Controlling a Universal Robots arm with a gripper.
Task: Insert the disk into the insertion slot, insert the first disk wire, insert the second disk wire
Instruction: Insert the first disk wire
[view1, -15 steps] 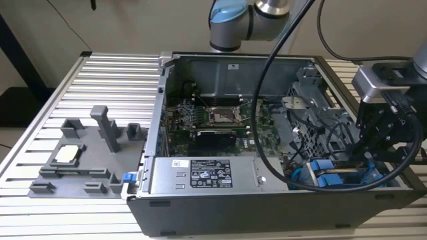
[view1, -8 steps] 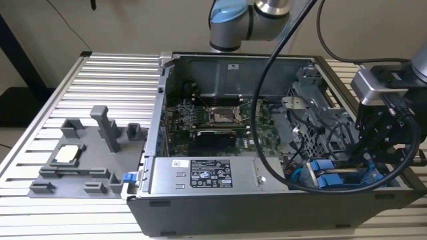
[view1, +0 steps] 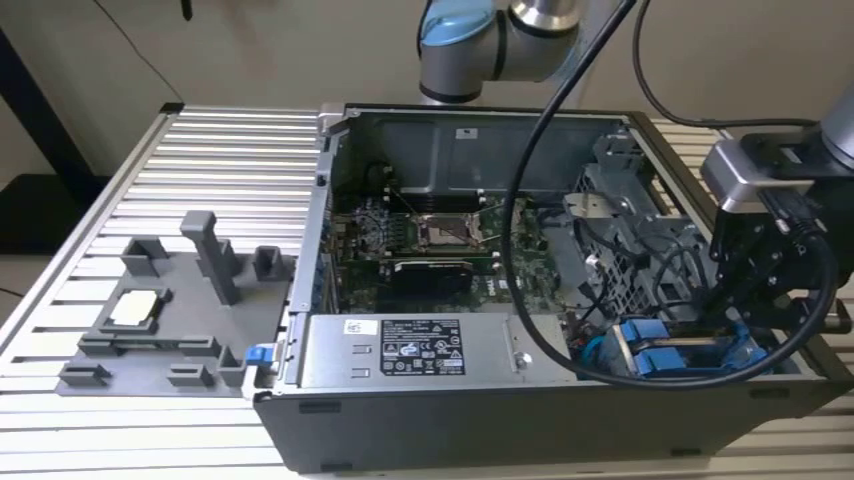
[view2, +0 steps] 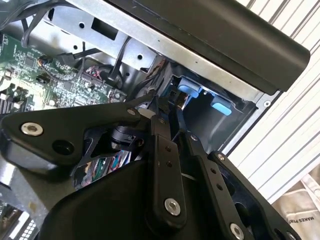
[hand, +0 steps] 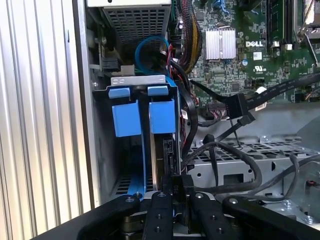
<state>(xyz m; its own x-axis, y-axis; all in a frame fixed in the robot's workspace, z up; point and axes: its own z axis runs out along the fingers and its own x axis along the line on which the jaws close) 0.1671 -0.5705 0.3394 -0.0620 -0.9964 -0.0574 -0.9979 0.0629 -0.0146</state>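
My jaws look clamped on a dark wire plug (hand: 176, 179), right against the end of the disk (hand: 162, 117), which stands seated in its slot inside the computer case (view1: 400, 425). I judge the wire step is in hand; seating calls for a straight, square push

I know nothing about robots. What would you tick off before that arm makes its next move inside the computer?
1. The disk stands in the bay slot with its blue frame upright: ok.
2. The gripper is lined up at the disk's exposed end: ok.
3. A wire is plugged into the disk: cannot tell, the gripper hides that end.
4. The black cables are clear of the gripper: not ok, they run close beside it.
5. The computer case is open for access: ok.
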